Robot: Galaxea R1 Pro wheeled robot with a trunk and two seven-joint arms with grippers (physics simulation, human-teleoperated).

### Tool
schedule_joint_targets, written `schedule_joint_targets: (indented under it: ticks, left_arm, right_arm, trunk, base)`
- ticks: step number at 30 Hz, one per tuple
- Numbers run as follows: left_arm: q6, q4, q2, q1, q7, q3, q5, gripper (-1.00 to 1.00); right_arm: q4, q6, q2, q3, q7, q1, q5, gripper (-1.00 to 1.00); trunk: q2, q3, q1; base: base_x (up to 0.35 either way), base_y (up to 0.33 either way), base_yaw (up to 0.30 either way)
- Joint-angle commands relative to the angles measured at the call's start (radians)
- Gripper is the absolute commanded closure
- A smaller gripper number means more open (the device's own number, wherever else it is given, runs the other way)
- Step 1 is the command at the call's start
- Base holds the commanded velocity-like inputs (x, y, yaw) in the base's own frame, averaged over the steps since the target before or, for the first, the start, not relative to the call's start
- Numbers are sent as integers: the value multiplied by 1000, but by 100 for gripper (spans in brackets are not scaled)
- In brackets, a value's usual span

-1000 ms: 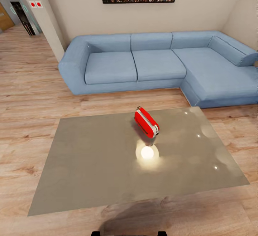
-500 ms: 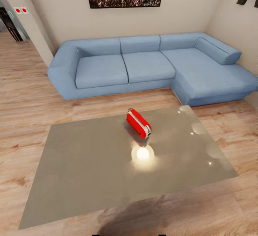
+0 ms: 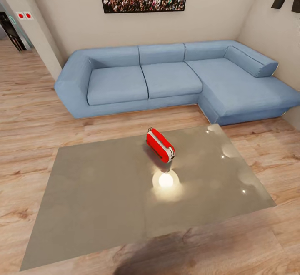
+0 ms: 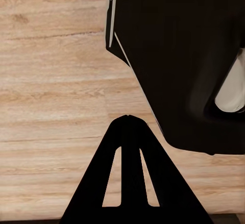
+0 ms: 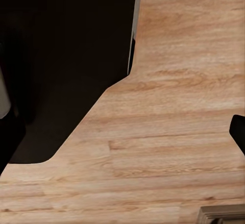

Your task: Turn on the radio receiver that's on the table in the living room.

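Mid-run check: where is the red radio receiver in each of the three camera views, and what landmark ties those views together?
Head view: the radio receiver lies on the table, toward its far edge, before the sofa.
Left wrist view: not in it; wooden floor and dark robot body.
Right wrist view: not in it; wooden floor and dark robot body.
Shared landmark: the wooden floor.

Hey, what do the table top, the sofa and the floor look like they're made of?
Table: glossy grey-taupe, maybe glass or lacquer; it mirrors a lamp glow. Sofa: matte light-blue fabric, going by the seamed cushions. Floor: light wood planks with visible grain.
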Motion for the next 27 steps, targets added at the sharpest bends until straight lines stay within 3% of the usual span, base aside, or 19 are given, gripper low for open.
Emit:
schedule_joint_targets:
  ticks: [1,27]
  left_arm:
    - [0,0,0,0,0,0,0,100]
    - [0,0,0,0,0,0,0,100]
  right_arm:
    - [0,0,0,0,0,0,0,-100]
    - [0,0,-2,0,0,0,-5,-100]
  trunk:
    - [0,2,0]
    - [0,42,0]
  base:
    - [0,0,0]
    - [0,0,0]
